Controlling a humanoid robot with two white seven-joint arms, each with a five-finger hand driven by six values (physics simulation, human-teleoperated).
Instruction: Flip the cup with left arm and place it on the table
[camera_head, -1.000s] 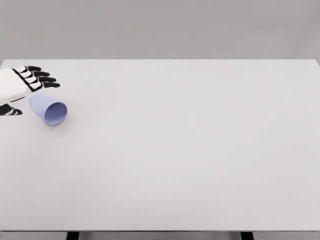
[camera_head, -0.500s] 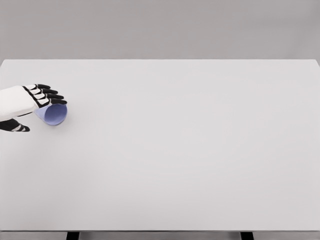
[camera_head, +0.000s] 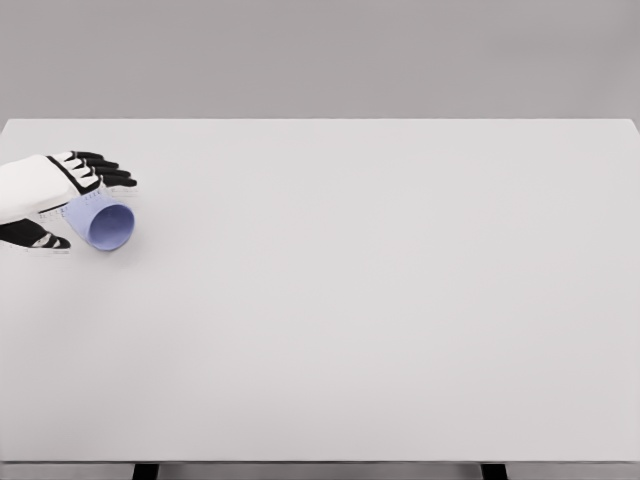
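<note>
Since half a second ago, my left hand (camera_head: 50, 195) has lifted slightly toward 12 o'clock, so more of the cup (camera_head: 103, 225) shows beneath it than before. The cup itself has not shifted. It lies on its side near the left edge of the table (camera_head: 380, 300), with its open mouth turned toward 5 o'clock, facing me. The cup is pale blue. My left hand sits over the closed end of the cup, at its 10 o'clock side. The black fingers (camera_head: 110, 178) reach past the top of the cup toward 3 o'clock, and the thumb (camera_head: 35, 240) lies at the cup's 9 o'clock side. The fingers are nearly straight, not curled around the cup; I cannot tell whether they grip it or merely rest against it.
</note>
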